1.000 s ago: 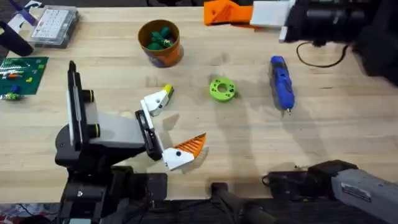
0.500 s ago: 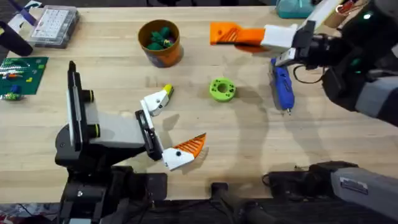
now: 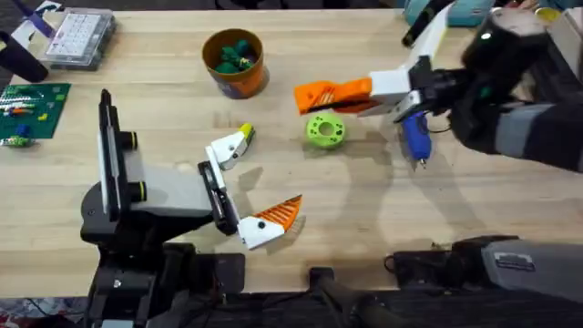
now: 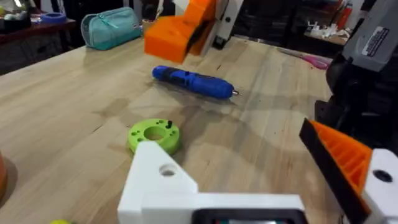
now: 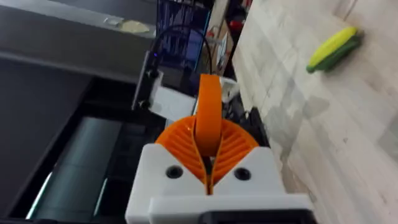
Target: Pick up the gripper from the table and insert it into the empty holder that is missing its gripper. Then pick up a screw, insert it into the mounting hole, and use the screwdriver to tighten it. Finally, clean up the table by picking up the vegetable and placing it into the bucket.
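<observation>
Overhead, right hand (image 3: 405, 98) clamping gripper (image 3: 342, 93), no legible writing.

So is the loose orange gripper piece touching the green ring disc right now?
Apart. In the left wrist view the gripper hangs in the air above the table, well clear of the green disc; the overhead view only overlaps them.

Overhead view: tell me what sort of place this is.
Probably a robotics or electronics workbench: a wooden table with a blue screwdriver, a green circuit board and a compartmented parts box.
</observation>
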